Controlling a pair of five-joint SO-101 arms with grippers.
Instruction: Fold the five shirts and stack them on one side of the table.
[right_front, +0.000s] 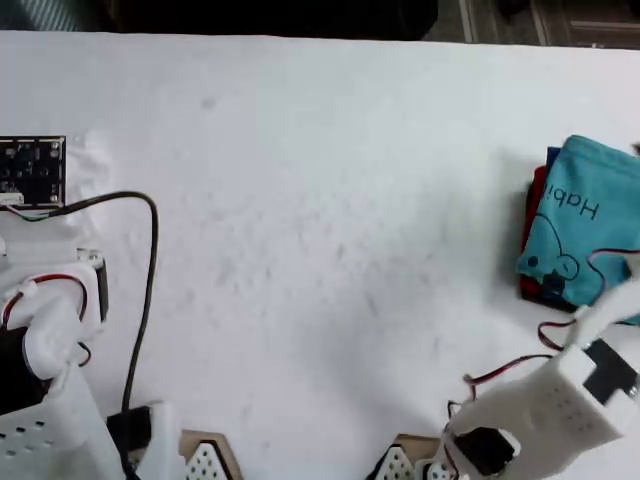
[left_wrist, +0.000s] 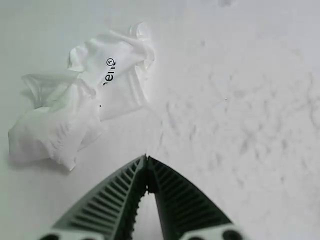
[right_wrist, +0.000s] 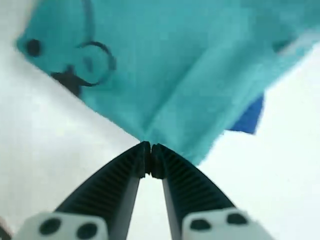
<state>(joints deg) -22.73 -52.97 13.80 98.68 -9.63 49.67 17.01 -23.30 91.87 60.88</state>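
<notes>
Pinching edge of teal shirt (right_wrist: 165, 65), right gripper (right_wrist: 149, 152) closed on fabric; teal shirt tops stack over blue shirt (right_wrist: 248, 117) and red shirt (right_front: 531, 225) at table (right_front: 320, 250) right edge. Left gripper (left_wrist: 146, 165) closed, empty, hovers above table near crumpled white shirt (left_wrist: 85, 105).

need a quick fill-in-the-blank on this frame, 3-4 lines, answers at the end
1. The top shirt of the stack is ____ in colour.
2. The right gripper is ____ on the top shirt's edge.
3. The crumpled shirt beyond the shut left gripper is ____.
4. Beneath the top shirt show a blue layer and a ____ one.

Missing words: teal; shut; white; red
</notes>
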